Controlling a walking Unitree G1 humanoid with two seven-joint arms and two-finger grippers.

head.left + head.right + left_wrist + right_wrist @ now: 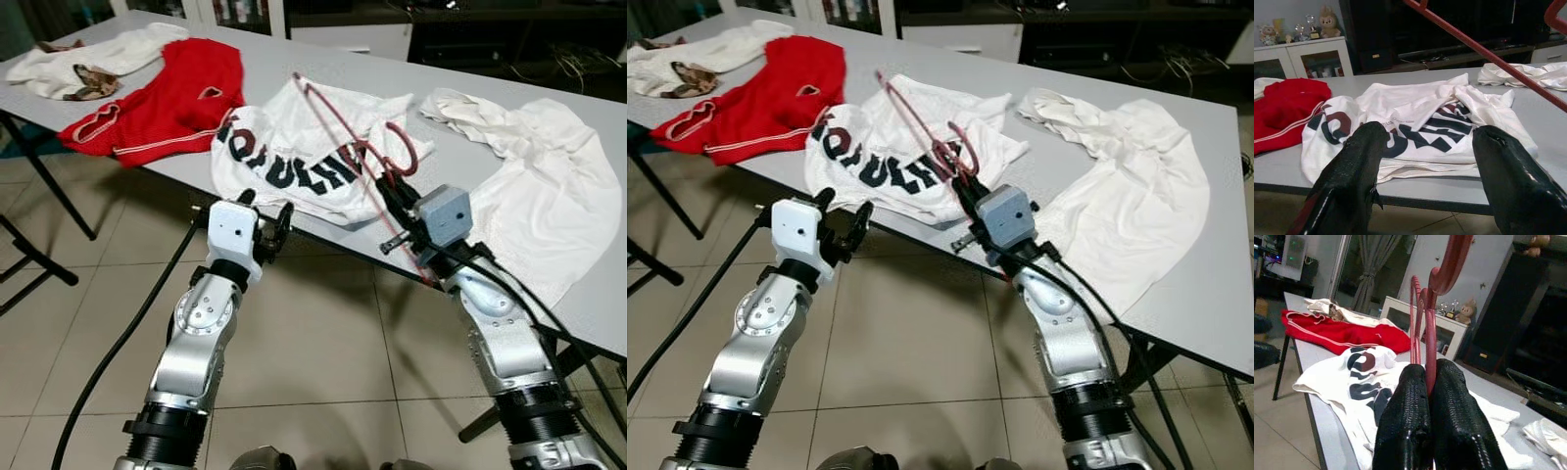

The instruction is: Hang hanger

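Left eye view is showing us a long grey table (pixel 323 69) with clothes lying on it, and our two silver arms reaching toward its near edge over a tiled floor (pixel 313 333). Our right gripper (pixel 389 184) is holding a dark red plastic clothes hanger (pixel 338 132) above a white T-shirt with dark block lettering (pixel 294 147). In the right wrist view, its two black fingers (pixel 1405 416) are pressing tightly together on the hanger's stem just below the hook, with almost no gap between them. The hanger's hook is curving up close to the gripper, while its long shoulder bar is running diagonally away from us, up and toward our left, with the far tip ending over the T-shirt's far edge. The hanger is tilting rather than lying flat, and its lower end is reaching down past the table edge beside our right wrist.

Our left gripper (pixel 266 211) is hovering just in front of the table's near edge, level with the lettered T-shirt. Its fingers (pixel 1352 181) are standing wide apart and gripping nothing.

A red garment with white trim (pixel 167 98) is lying to the left of the T-shirt, a cream garment (pixel 88 59) is sitting at the far left corner, and a plain white garment (pixel 529 186) is spreading across the right side of the table.
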